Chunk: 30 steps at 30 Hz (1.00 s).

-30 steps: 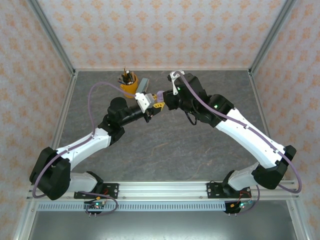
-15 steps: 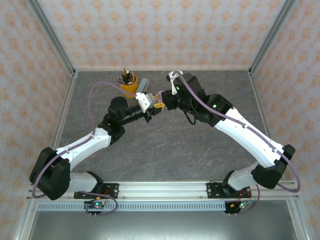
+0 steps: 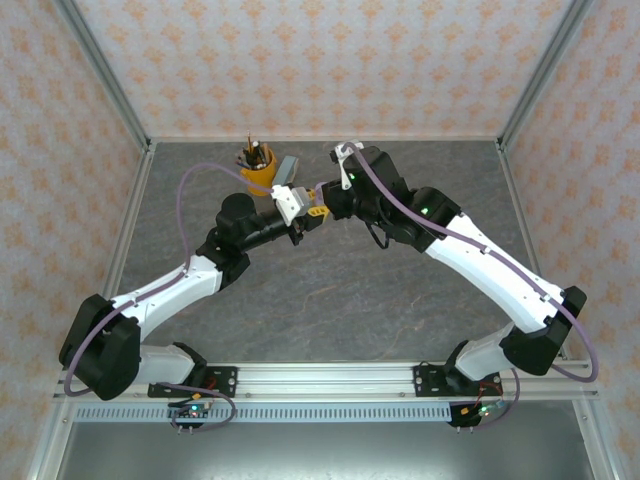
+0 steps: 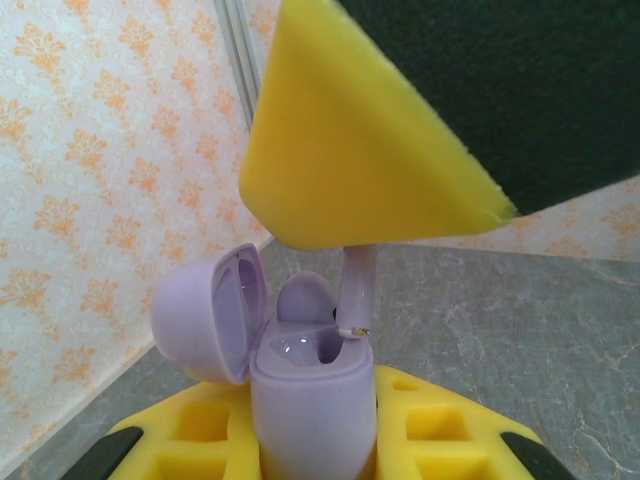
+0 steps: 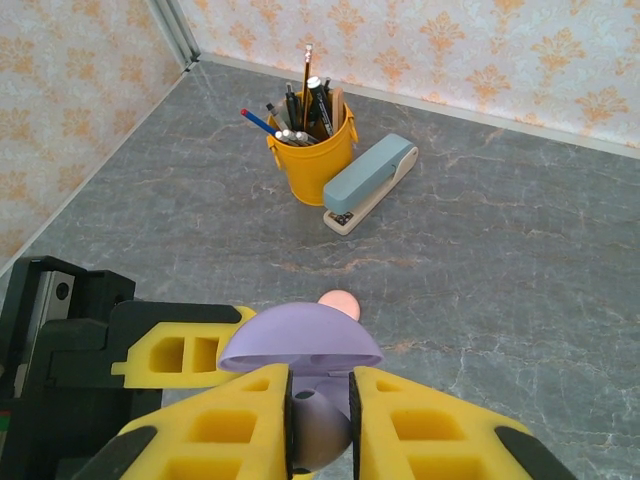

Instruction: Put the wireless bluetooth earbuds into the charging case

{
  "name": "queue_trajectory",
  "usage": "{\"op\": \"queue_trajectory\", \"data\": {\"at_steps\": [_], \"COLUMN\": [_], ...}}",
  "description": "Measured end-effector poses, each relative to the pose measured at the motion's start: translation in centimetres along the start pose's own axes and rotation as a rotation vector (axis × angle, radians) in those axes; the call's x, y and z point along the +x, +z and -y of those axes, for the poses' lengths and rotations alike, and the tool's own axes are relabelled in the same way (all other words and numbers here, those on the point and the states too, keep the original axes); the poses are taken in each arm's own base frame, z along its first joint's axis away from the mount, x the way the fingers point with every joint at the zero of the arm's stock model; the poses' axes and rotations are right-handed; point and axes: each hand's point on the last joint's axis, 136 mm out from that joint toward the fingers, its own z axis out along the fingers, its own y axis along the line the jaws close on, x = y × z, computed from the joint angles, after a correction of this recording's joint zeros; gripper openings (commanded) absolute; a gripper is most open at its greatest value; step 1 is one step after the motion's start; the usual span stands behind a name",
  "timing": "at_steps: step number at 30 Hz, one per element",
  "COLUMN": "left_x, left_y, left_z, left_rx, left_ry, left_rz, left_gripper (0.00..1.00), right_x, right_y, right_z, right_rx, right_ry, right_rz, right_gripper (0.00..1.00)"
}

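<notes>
The lilac charging case (image 4: 310, 400) stands upright with its lid (image 4: 205, 310) swung open, and my left gripper (image 4: 315, 435) is shut on its lower body. One lilac earbud (image 4: 303, 297) sits in the case's far slot. My right gripper (image 5: 320, 400) is shut on a second lilac earbud (image 5: 320, 425) and hangs just above the case. That earbud's stem (image 4: 358, 295) points down with its tip at the mouth of the near slot. In the top view the left gripper (image 3: 303, 213) and the right gripper (image 3: 326, 195) meet above the table's back middle.
A yellow pencil cup (image 5: 310, 140) and a grey-blue stapler (image 5: 370, 180) stand on the grey table beyond the grippers, near the back wall. A small pale pink round thing (image 5: 340, 302) lies on the table just past the open lid.
My right arm has edged slightly left toward the left gripper. The left arm has held still with the case.
</notes>
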Motion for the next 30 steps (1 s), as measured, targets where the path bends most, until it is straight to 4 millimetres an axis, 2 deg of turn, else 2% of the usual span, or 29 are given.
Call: {"op": "queue_trajectory", "data": {"at_steps": [19,30], "left_x": [0.0,0.59], "left_y": [0.0,-0.01], "left_z": [0.0,0.1], "left_rx": [0.0,0.004], "left_ry": [0.0,-0.012], "left_rz": [0.0,-0.023], "left_gripper": [0.0,0.0], "right_x": [0.06,0.48], "right_y": [0.0,0.89], "right_z": [0.05,-0.06], "right_rx": [0.003,0.006], "right_ry": [-0.016,-0.024], "right_rz": [-0.002,-0.023], "right_gripper": [0.21,0.21]}}
